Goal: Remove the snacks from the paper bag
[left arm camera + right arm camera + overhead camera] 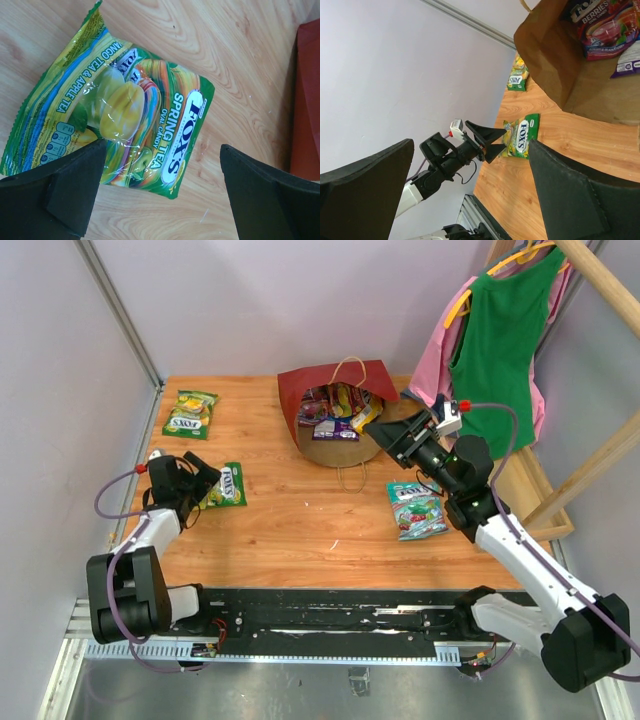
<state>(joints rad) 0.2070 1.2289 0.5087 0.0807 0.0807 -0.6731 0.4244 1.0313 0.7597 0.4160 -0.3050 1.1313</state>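
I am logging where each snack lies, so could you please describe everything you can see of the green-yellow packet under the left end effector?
The green-yellow packet is a glossy plastic pouch with crimped ends, printed FOX'S SPRING TEA, oval candy, with pictures of yellow fruit. Its film is slightly crinkled. It lies flat on the wooden table, to the left of the paper bag and apart from it. The left end effector hangs open over it, not gripping it.

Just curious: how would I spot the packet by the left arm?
From the red bag, look left and nearer to the left gripper. The green-yellow packet lies by its open jaws; its twin lies farther back, alone.
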